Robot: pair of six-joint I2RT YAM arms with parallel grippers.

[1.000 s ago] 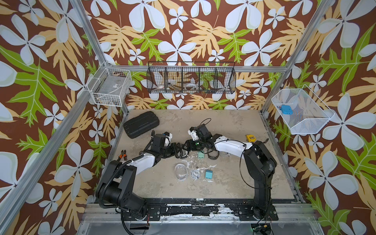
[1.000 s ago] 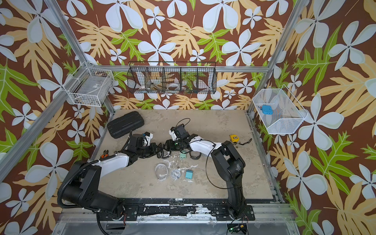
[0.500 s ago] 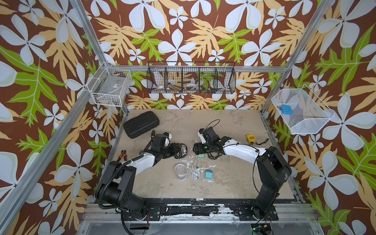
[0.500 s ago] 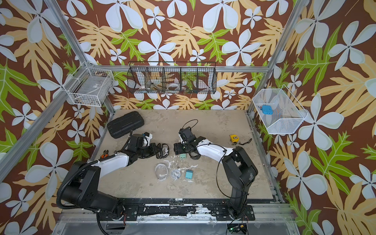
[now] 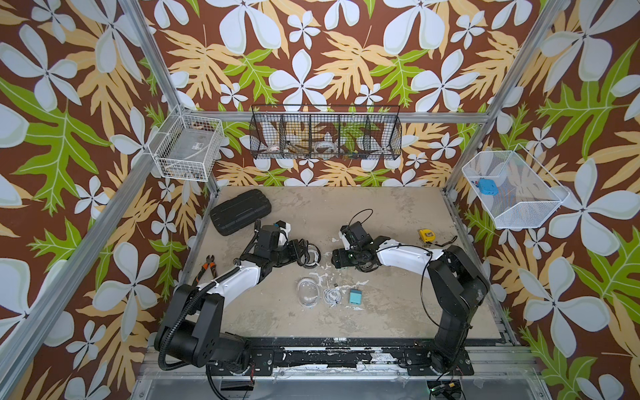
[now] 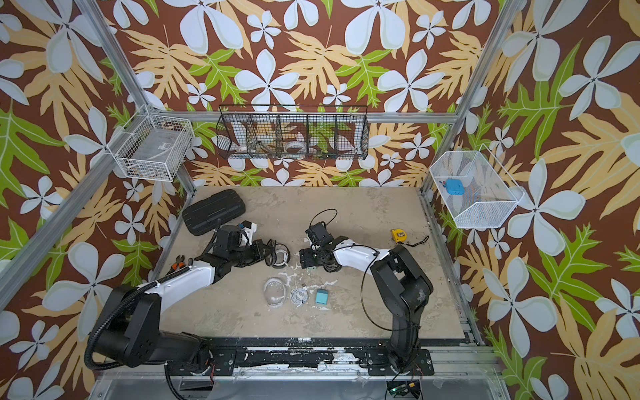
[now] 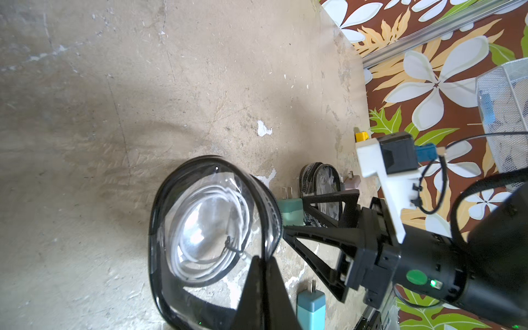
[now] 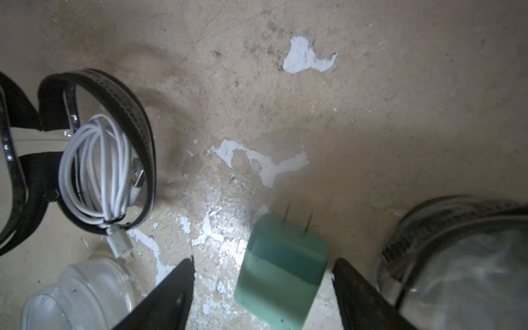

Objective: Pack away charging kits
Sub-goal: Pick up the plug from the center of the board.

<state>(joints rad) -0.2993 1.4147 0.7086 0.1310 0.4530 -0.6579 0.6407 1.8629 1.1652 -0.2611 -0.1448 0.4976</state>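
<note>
Two wrist views show left gripper [image 7: 263,261] clamping black-rimmed pouch [image 7: 154,228], right gripper [image 8: 262,259] wide around mint plug [image 8: 281,270] unseen overhead.

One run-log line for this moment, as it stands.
left end effector: shut on black-rimmed pouch | right end effector: open around mint plug | cable: in pouch

L arm [image 5: 239,280] & R arm [image 5: 405,256]: black joints, black bases, white forearm shells. L: ribbed black hose [image 6: 89,346] alongside. R: thin black cable [image 6: 361,289] loops. Fingers [image 8: 163,297] black, pointed. White cam bracket [image 7: 380,171] on wrist, green LED [image 7: 433,283] nearby.
</note>
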